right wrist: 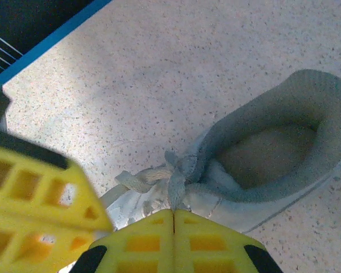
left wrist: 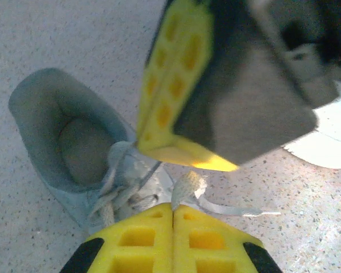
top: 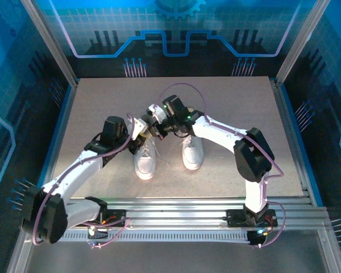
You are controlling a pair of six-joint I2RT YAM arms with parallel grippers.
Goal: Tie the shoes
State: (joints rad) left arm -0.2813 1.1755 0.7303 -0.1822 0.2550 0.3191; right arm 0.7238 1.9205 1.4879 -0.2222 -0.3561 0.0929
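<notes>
Jaws pressed together, the left tool [left wrist: 172,207] and right tool [right wrist: 173,212] each pinch a strand of the laces [left wrist: 187,186] above the left-hand white sneaker [top: 145,162], standing mid-tabletop [top: 102,102] just beside its mate [top: 192,153].

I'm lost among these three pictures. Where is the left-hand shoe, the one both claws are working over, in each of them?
Top external: the left shoe sits centre, beside the other shoe, toe toward the arm bases.
Left wrist: lower left, opening facing up.
Right wrist: right side, opening at right.
Shared landmark: its laces, pinched by the left claw and right claw.
</notes>
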